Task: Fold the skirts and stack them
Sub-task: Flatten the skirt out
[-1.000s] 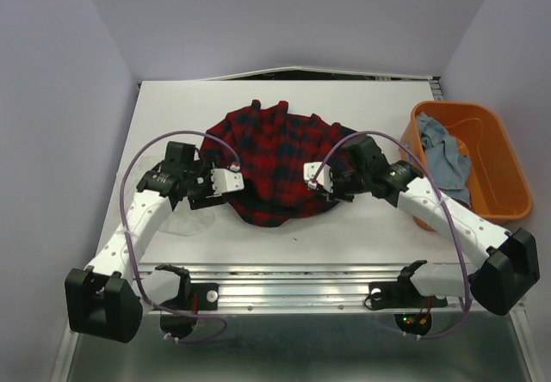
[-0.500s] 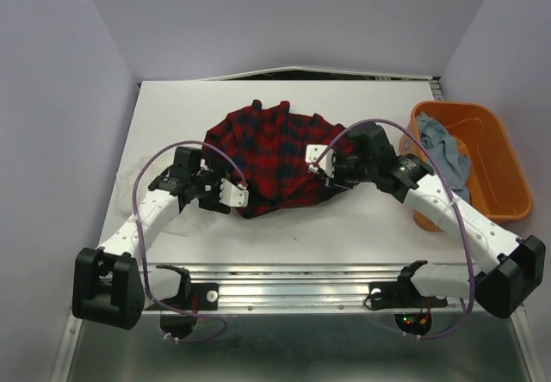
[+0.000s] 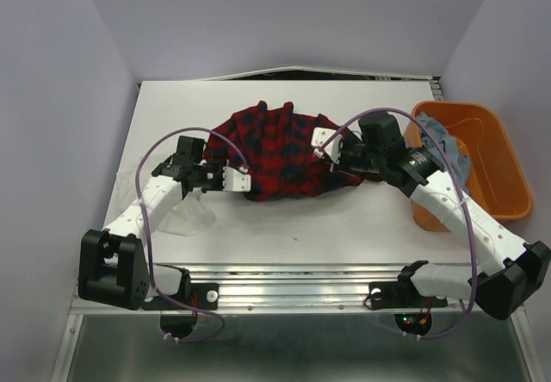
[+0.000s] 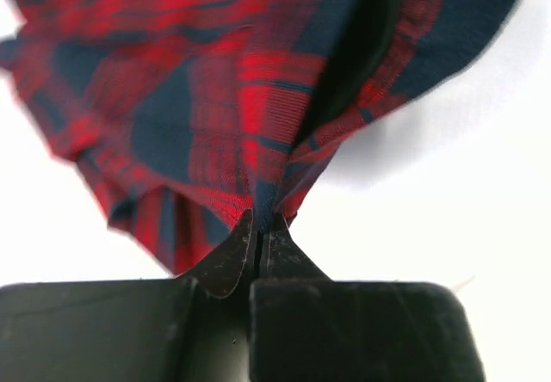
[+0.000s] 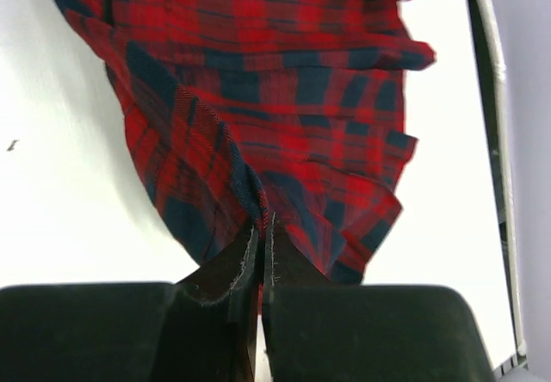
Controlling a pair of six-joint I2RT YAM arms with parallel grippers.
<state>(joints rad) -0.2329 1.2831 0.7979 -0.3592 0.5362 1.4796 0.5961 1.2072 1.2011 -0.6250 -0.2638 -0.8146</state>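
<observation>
**Left gripper (image 4: 258, 227) and right gripper (image 5: 263, 227) clamp red-and-black plaid cloth skirt (image 3: 280, 145)**

Both jaws are pressed together on skirt edges; the garment lies heaped at table centre. Lift evenly, keep cloth taut, lay the fold flat. White tabletop (image 3: 344, 218) looks smooth. Thin white cloth (image 3: 191, 218), probably another skirt, lies at 8 o'clock; orange plastic tub (image 3: 456, 107) holding light blue denim (image 3: 443, 154) at 3 o'clock. Lilac walls (image 3: 52, 98) surround.

Bright, even light nearly bleaches the white counter (image 3: 293, 227); shadows fall soft, and the plaid skirt (image 4: 215, 98) blurs across the left wrist view.
</observation>
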